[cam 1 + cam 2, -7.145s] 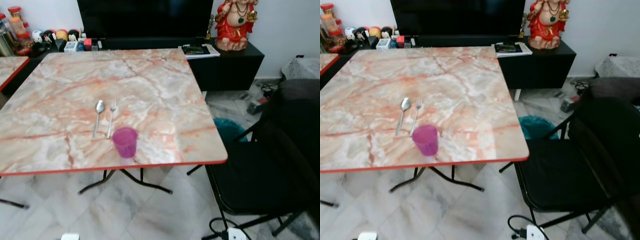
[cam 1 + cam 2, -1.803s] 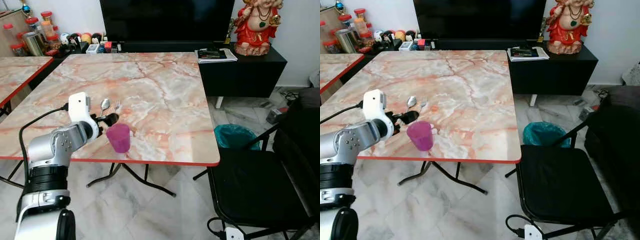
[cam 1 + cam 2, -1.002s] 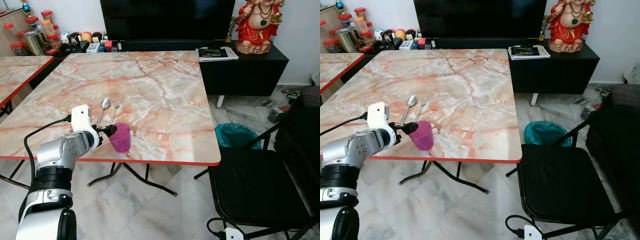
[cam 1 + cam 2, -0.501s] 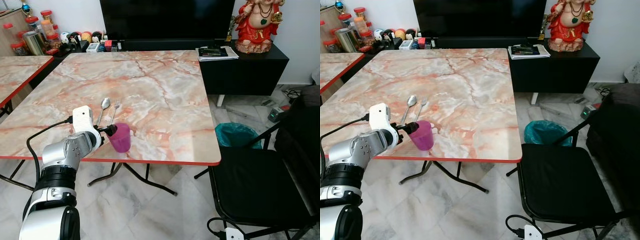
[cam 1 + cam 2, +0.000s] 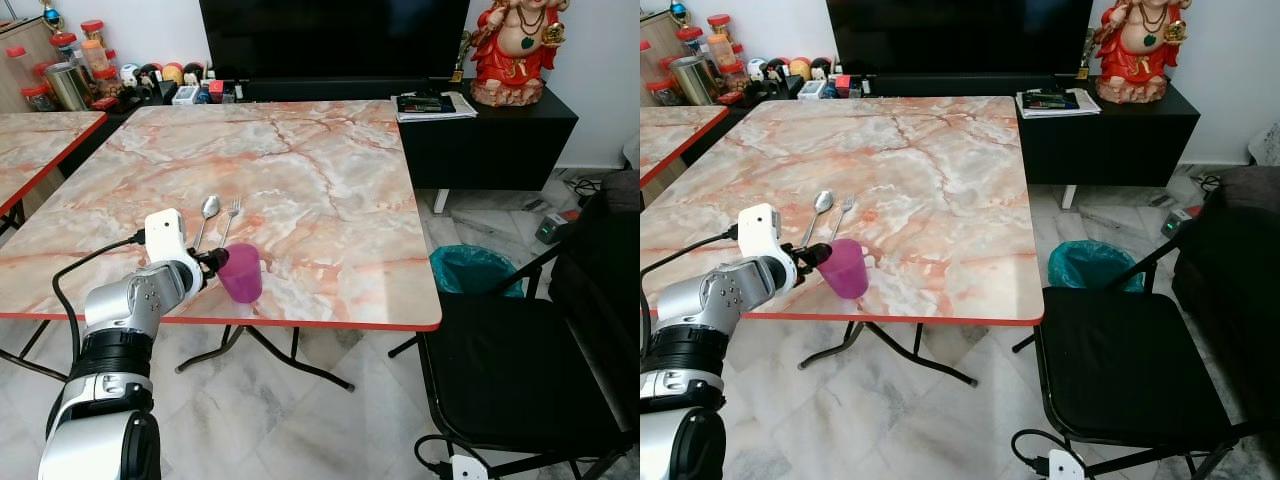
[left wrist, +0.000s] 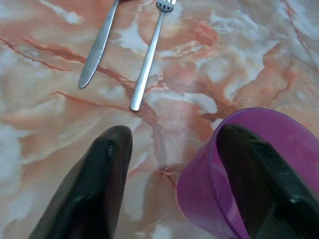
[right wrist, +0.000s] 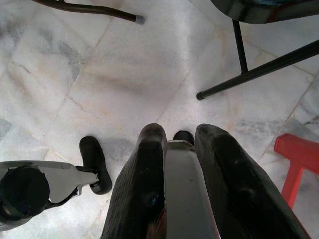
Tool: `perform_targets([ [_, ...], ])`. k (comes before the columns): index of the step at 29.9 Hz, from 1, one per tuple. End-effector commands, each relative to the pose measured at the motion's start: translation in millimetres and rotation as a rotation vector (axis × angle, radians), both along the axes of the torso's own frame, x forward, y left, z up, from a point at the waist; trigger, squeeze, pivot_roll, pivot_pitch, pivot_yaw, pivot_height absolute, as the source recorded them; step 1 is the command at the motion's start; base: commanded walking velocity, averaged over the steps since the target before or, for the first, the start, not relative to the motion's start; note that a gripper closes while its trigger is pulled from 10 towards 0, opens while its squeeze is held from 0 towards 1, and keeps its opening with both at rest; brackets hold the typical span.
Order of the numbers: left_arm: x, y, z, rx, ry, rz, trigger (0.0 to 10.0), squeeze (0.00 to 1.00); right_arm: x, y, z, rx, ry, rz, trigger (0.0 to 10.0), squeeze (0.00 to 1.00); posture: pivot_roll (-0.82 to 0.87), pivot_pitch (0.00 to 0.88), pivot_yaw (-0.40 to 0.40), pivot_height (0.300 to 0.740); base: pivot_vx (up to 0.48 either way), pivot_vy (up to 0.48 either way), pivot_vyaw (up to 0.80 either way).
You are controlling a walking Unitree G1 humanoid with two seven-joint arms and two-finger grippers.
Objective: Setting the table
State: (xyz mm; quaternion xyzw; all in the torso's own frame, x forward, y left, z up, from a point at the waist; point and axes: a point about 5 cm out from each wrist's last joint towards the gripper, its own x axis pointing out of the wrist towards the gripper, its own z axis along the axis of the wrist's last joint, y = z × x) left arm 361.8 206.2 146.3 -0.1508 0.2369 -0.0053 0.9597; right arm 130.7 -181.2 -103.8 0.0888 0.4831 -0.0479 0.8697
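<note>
A purple plastic cup [image 5: 241, 272] stands near the front edge of the marble table [image 5: 330, 170]. Just behind it a spoon [image 5: 205, 215] and a fork [image 5: 228, 214] lie side by side. My left gripper [image 5: 214, 263] is at the cup's left side and open. In the left wrist view one finger [image 6: 99, 174] is outside the cup [image 6: 209, 189] and the other finger [image 6: 259, 169] is at or over its rim, so the near wall sits between them. My right gripper [image 7: 183, 130] hangs idle over the floor, fingers close together.
A black folding chair [image 5: 520, 370] stands right of the table, with a teal bin [image 5: 475, 272] behind it. A black TV cabinet [image 5: 490, 140] with a red statue lines the back wall. A second marble table [image 5: 30, 140] is on the left.
My left arm rose to the table and reached the cup. Over the last second the gripper stayed at its rim, and the cup has hardly moved.
</note>
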Motion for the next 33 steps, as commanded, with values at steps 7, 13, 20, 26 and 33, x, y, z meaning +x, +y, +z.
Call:
perform_targets([
  [7,-0.5,0.0,2.3,0.017,0.0,-0.006,0.4,0.0,1.2,1.8,0.2,0.002,-0.004,-0.007,10.0,0.0,-0.03,0.0,0.06,0.74,0.0,0.0,0.0],
  [13,-0.9,-2.0,2.1,-0.007,-0.002,-0.018,0.0,0.0,0.9,1.9,0.1,0.002,-0.004,-0.007,10.0,0.0,-0.03,0.0,0.064,0.74,0.0,0.0,0.0],
  [20,-1.7,-1.9,1.7,-0.001,-0.002,-0.038,0.0,0.0,0.1,2.5,-0.2,0.003,-0.002,-0.005,10.0,0.0,-0.03,0.0,0.069,0.74,0.0,0.0,0.0],
  [26,-2.0,-1.4,1.6,0.0,-0.001,-0.041,0.0,0.0,0.3,3.2,-0.2,0.006,-0.002,-0.004,10.0,0.0,-0.03,0.0,0.07,0.74,0.0,0.0,0.0],
  [33,-2.0,-1.4,-0.2,0.004,-0.002,-0.035,0.0,0.0,1.1,3.4,0.1,0.009,-0.005,-0.009,10.0,0.0,-0.03,0.0,0.069,0.74,0.0,0.0,0.0],
])
